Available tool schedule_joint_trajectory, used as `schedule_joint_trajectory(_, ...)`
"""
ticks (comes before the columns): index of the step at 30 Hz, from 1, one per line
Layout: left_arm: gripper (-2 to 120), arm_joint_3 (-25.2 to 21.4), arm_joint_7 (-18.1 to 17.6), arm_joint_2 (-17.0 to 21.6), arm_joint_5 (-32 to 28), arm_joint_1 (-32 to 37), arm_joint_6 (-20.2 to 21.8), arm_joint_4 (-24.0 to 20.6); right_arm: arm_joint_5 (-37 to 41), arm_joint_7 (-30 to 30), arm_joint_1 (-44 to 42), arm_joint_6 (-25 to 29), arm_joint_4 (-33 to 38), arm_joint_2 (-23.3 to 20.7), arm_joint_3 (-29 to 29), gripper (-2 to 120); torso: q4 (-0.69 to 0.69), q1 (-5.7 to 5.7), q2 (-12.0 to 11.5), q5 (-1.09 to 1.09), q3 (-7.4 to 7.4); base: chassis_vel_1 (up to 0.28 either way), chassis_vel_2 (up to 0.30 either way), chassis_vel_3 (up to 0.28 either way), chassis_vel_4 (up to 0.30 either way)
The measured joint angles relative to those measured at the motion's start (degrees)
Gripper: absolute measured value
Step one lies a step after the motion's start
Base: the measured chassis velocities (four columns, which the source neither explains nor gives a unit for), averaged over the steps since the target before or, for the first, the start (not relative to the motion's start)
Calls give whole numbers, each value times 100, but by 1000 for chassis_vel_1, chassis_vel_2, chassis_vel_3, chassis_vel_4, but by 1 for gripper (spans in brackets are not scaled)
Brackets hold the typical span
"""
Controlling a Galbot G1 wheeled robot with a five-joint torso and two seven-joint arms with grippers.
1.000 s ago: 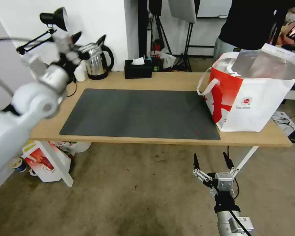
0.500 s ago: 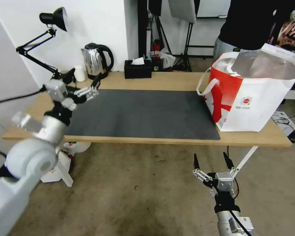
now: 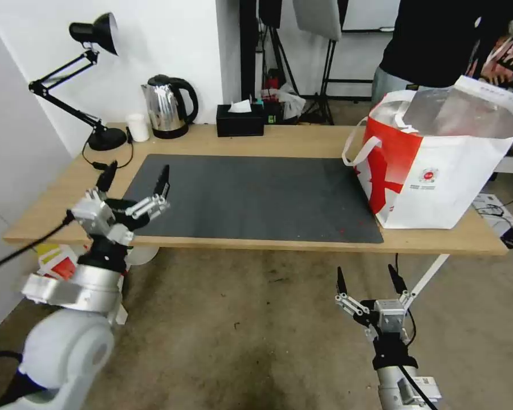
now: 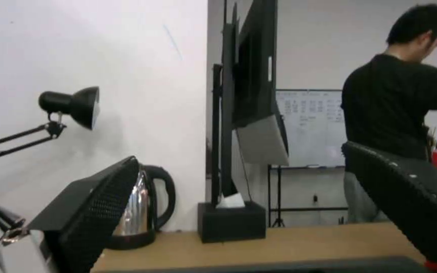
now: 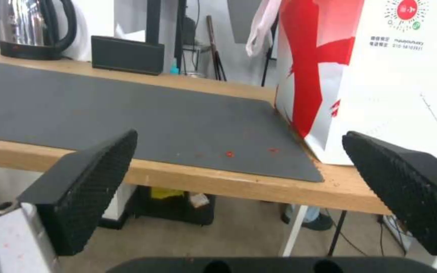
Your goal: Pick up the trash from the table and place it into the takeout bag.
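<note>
The takeout bag (image 3: pixel 439 171) stands open at the right end of the table (image 3: pixel 302 139), its foil lining showing; it also fills the far side of the right wrist view (image 5: pixel 380 76). No trash is in view on the dark grey mat (image 3: pixel 251 193), only a few red specks (image 5: pixel 230 154). My left gripper (image 3: pixel 138 168) is open and empty over the table's front left corner, pointing toward the back wall (image 4: pixel 249 197). My right gripper (image 3: pixel 366 278) is open and empty, low in front of the table's front edge, facing the bag (image 5: pixel 239 182).
Along the back left of the table stand a black desk lamp (image 3: pixel 94 34), a steel kettle (image 3: pixel 168 108), a small white cup (image 3: pixel 137 126) and a black tissue box (image 3: pixel 240 121). A white box with red print (image 3: pixel 60 265) lies under the left end. A person stands behind the bag.
My left arm has swung down from beside the kettle to the table's front left corner, with its gripper still open. The right arm and the bag have not moved.
</note>
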Motion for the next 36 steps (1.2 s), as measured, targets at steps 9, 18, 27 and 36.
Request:
schedule_joint_trajectory(9, 100, 174, 87, -955, 612, 663, -369, -5, 0, 0, 0, 0, 0, 0, 1, 100, 2, 0, 0, -1, 0, 0, 0, 0, 0)
schedule_joint_trajectory(18, 100, 297, 39, -1583, 1384, 1141, -688, 122, 0, 0, 0, 0, 0, 0, 0, 100, 0, 0, 0, -1, 0, 0, 0, 0, 0)
schedule_joint_trajectory(27, 100, 287, 13, -1769, 1601, 1404, -765, 111, 0, 0, 0, 0, 0, 0, 0, 100, 0, 0, 0, 0, 0, 0, 0, 0, 0)
schedule_joint_trajectory(36, 100, 327, -12, -1833, 1811, 1614, -933, 271, 0, 0, 0, 0, 0, 0, 0, 100, 1, 1, 0, -1, 0, 0, 0, 0, 0)
